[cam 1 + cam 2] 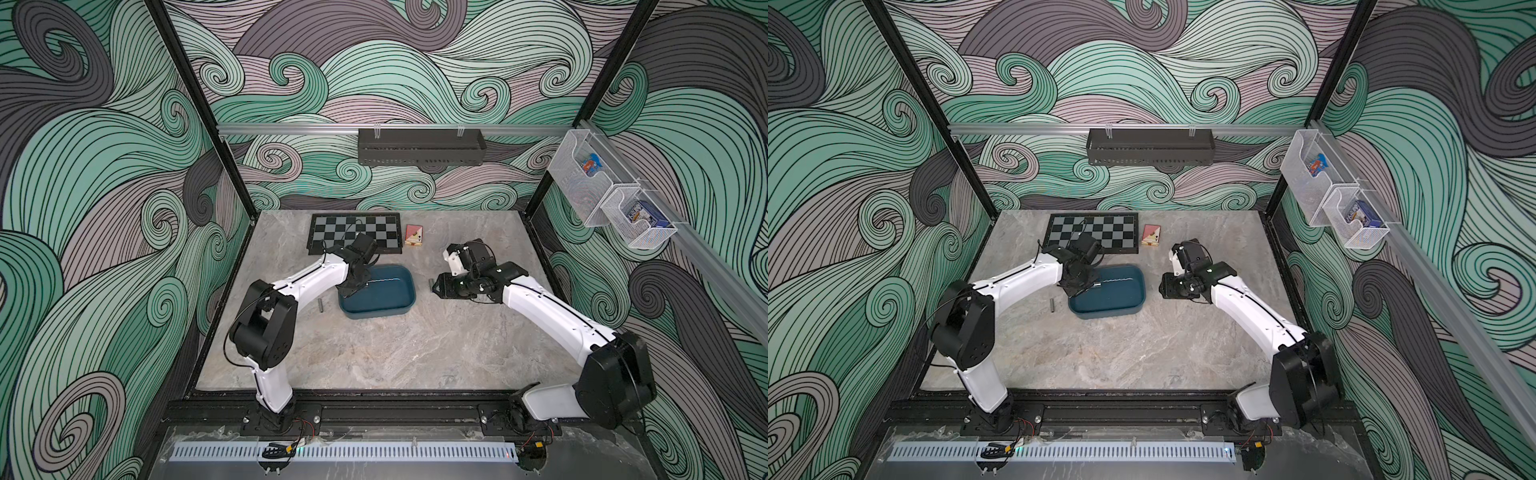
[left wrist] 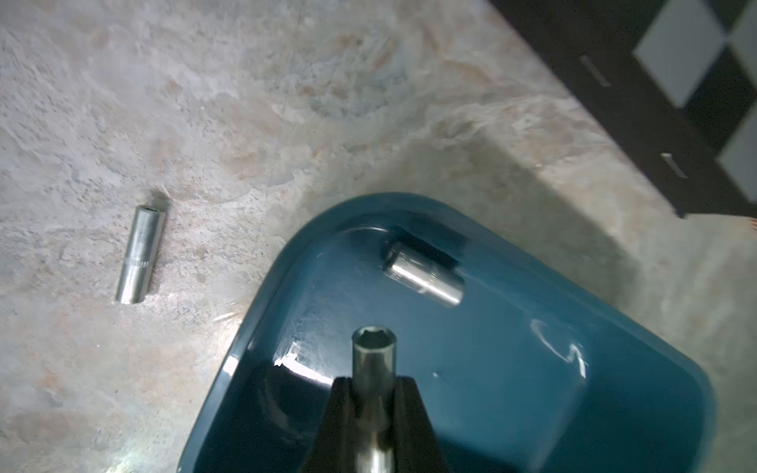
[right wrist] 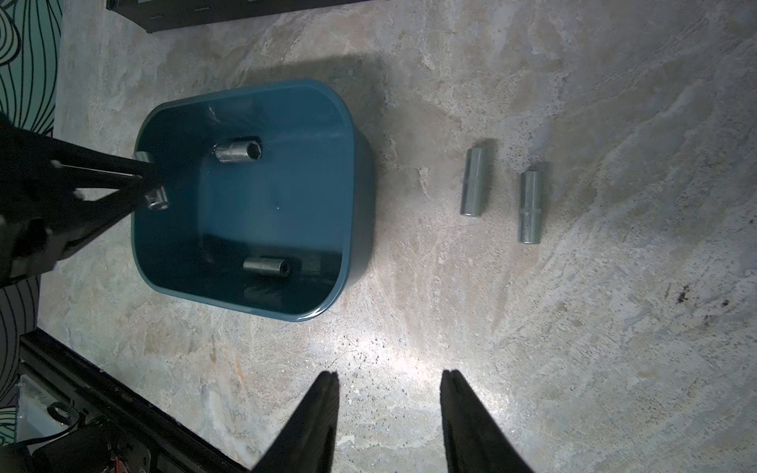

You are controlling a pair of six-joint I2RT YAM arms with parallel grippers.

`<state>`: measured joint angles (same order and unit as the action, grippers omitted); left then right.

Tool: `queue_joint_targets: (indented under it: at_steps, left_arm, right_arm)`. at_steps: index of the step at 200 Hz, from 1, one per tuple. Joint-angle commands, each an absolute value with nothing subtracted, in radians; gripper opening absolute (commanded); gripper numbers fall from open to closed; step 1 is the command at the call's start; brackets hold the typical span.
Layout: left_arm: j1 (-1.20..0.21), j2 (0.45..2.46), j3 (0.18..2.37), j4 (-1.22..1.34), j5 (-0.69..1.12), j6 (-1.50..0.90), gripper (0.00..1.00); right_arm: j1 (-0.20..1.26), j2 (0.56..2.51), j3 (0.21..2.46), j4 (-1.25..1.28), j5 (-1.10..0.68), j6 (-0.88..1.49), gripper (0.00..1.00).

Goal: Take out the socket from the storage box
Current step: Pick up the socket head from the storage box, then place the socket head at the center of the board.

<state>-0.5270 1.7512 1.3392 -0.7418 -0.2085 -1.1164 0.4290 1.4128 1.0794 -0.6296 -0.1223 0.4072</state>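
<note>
storage box (image 3: 361, 192): loose socket (image 3: 238, 152), second socket (image 3: 266, 266) | left claw (image 2: 373, 383) grips third socket (image 2: 372, 352)

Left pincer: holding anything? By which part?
Left pincer is shut on a socket, clamped around its mid-length, hex end sticking out, over the storage box. Right pincer is open, empty.

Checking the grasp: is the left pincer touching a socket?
Touching. Left wrist view: the left pincer clamps the socket, jaws flat against both its sides.

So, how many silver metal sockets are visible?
6 sockets: one in the left gripper, two inside the teal plastic storage box, two on the table by the right gripper, one on the box's opposite side.
</note>
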Motion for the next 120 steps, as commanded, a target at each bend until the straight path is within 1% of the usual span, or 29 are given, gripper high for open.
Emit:
queue_joint_targets:
  at_steps: [1,23,56,78,99,120]
  left_arm:
    - [-0.532,1.661,1.332,-0.726,-0.175,-1.002,0.0]
    - [-0.53,1.556,1.311,-0.708,-0.175,-0.895,0.0]
    - [-0.504,1.386,1.226,-0.687,-0.254,-0.699,0.0]
    - [-0.429,1.293,1.17,-0.744,-0.291,-0.622,0.0]
    - [-0.32,1.203,1.11,-0.787,-0.302,-0.564,0.0]
    - [-0.244,1.139,1.038,-0.769,-0.307,-0.5,0.0]
  right_arm:
    - [0.431,1.425,1.081,-0.62,-0.127,0.409,0.45]
    - [0.431,1.428,1.083,-0.62,-0.129,0.409,0.45]
    - [0.428,1.437,1.093,-0.621,-0.13,0.409,0.45]
    - [0.425,1.431,1.095,-0.619,-0.123,0.411,0.45]
    - [0.423,1.438,1.097,-0.616,-0.125,0.416,0.45]
    - [0.423,1.467,1.111,-0.612,-0.16,0.426,0.45]
